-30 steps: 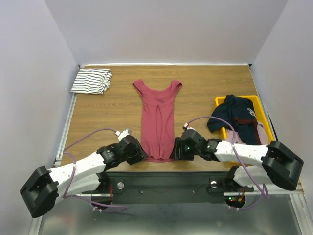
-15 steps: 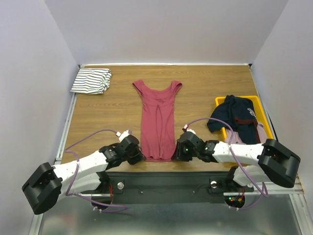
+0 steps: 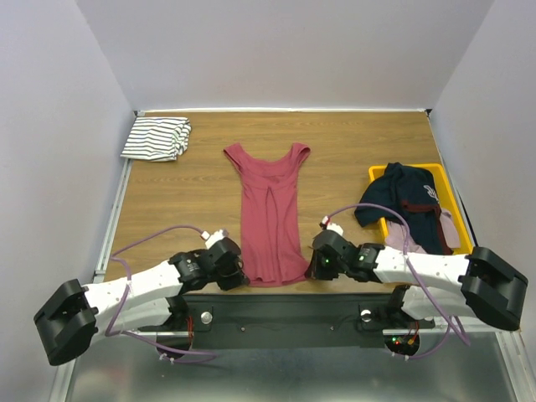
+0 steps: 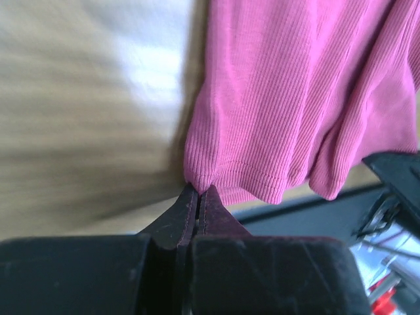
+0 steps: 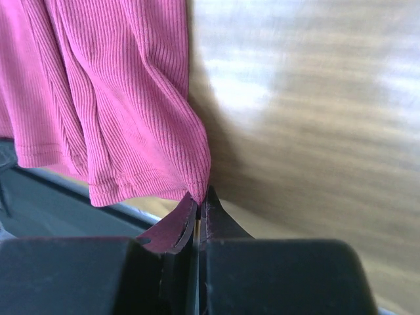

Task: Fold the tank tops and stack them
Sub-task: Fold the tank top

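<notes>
Pinching hem corners of the red tank top point(image 3: 270, 209) (one each): left gripper point(image 4: 198, 197), right gripper point(image 5: 199, 203), clamped.

Both claws have closed. The left claw point(image 4: 198, 194) now pinches the left corner of the hem of the red tank top point(image 3: 270, 218), and the right claw point(image 5: 199, 195) pinches the right corner. Both have drawn back toward the arm bases, the right one also moving a little outward. The red tank top has slid with them. Its hem is now spread wider between the two claws and reaches the near edge of the desk point(image 3: 184, 201). Its straps, far ahead of the claws, have come slightly nearer and shifted a touch to the left.
</notes>
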Controlling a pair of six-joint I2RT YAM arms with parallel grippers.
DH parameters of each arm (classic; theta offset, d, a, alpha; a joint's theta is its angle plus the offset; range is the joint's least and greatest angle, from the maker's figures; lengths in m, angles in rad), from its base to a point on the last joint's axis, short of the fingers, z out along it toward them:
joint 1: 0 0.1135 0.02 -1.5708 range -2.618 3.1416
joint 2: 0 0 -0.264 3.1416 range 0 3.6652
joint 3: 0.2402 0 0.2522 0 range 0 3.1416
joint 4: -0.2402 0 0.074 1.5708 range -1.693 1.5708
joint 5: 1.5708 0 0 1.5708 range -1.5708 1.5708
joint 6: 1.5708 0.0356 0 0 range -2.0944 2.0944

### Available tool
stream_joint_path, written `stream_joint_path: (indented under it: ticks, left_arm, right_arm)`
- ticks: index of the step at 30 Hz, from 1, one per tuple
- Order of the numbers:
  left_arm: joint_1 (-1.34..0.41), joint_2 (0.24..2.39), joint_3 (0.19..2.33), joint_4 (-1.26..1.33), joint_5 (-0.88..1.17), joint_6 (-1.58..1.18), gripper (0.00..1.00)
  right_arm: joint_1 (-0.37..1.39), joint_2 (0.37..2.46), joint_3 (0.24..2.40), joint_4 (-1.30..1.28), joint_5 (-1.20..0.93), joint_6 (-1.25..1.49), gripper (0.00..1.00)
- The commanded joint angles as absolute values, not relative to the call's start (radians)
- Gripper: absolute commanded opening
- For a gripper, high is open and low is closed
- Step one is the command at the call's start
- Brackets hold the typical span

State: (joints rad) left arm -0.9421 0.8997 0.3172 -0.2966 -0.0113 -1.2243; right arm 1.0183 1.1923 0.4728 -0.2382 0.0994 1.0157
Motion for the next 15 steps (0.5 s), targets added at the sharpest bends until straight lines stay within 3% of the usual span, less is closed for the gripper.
stream_joint_path:
  ticks: [1, 8, 15]
  left_arm:
    - [-1.037, 0.905, 0.348, -0.388, -0.020, -1.296, 0.00]
    - [-1.129, 0.894, 0.403, -0.471, -0.046, -1.347, 0.00]
    - [-1.037, 0.844, 0.497, -0.492, -0.112, -1.280, 0.00]
  right_arm:
    - [1.086, 1.175, 0.518, -0.342, 0.146, 1.026, 0.01]
    - [1.196, 1.189, 0.580, -0.377, 0.164, 1.083, 0.01]
    - [1.195, 1.244, 0.758, -0.439, 0.296, 1.017, 0.05]
